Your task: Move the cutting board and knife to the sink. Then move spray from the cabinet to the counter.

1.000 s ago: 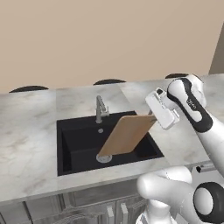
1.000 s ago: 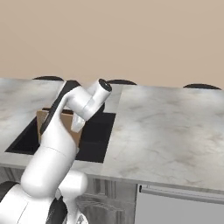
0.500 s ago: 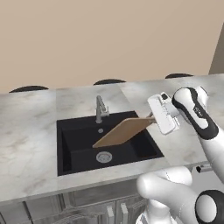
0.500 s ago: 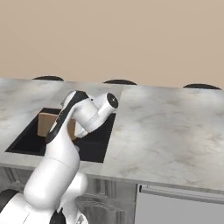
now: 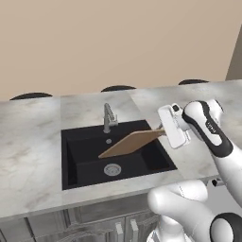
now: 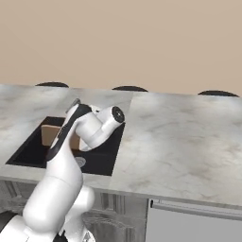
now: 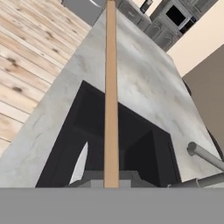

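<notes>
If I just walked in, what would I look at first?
Probably the wooden cutting board, held slanting over the black sink by the robot's hand, which is shut on its right end. Behind the sink stands a grey faucet, and pale marbled counter spreads out all around.

The white arm rises from the lower right of the left base view and bends at the elbow. Its gripper [image 5: 163, 133] points left at mid-right, jaws closed on the cutting board [image 5: 130, 143].
</notes>
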Controlling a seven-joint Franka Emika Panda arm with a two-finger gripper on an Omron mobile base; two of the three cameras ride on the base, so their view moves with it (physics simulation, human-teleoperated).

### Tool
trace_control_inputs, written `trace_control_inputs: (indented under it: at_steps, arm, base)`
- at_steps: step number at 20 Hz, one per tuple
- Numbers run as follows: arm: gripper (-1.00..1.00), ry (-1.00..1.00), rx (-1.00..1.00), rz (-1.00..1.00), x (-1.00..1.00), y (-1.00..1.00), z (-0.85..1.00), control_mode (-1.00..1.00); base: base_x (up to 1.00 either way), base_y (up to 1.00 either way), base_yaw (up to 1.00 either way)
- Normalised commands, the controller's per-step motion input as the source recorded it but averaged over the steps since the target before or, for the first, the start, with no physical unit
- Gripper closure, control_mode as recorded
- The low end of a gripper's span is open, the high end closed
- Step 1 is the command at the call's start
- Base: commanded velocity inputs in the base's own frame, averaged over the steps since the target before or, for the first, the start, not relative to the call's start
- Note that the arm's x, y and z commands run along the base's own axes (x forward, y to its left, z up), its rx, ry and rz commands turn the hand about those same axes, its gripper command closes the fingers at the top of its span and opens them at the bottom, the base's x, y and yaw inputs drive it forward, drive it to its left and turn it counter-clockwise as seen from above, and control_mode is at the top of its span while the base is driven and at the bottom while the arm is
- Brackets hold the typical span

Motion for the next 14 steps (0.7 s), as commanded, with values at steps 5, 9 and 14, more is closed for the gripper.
trace_control_inputs:
  at_steps: [5, 9, 14]
  arm:
    - [1.00, 0.00, -0.06, 0.00, 0.20, 0.15, -0.15, -1.00]
    - [1.00, 0.00, -0.07, 0.00, 0.24, 0.18, -0.19, -1.00]
    - [1.00, 0.00, -0.06, 0.00, 0.28, 0.18, -0.27, -1.00]
  base:
    - [0.00, 0.00, 0.00]
    - [0.00, 0.00, 0.00]
    - [0.00, 0.00, 0.00]
